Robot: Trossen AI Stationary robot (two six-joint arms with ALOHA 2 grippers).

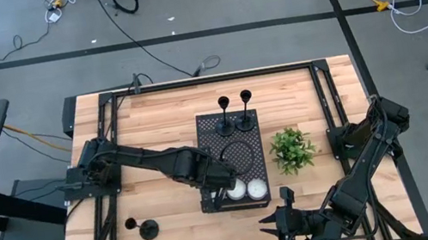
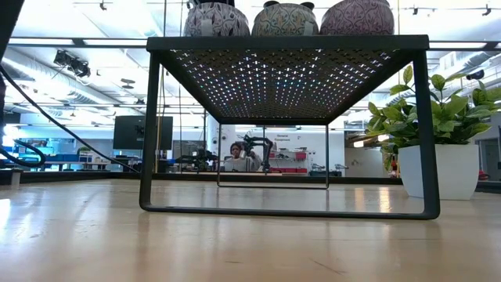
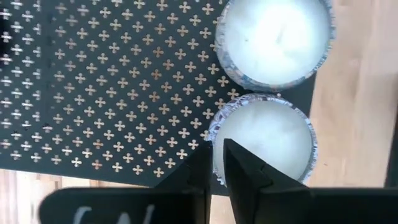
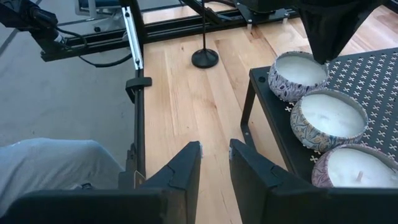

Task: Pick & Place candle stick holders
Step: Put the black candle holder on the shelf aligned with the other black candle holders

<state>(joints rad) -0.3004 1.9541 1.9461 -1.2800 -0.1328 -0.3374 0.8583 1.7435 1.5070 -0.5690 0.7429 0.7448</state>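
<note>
3 candle stick holders, stems upright: 2 [image 1: 226,116] [image 1: 246,113] on the black stand's [image 1: 207,130] far end, 1 [image 1: 147,229] alone on the tabletop [image 1: 153,121] at the left near corner. Left tool [image 1: 224,190] hovers over the candle tins [image 1: 245,190], fingers nearly pressed together, pinching nothing. Right tool [image 1: 279,224] waits at the near edge, narrowly spread. Low view hides all but two holders' tops; the tins' sides show.

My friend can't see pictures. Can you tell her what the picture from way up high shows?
Looking straight down, a black tray table holds two candle stick holders and some white candles. The left gripper hovers at the candles; a third holder stands alone on the wood, across the tray from a small plant.
</note>
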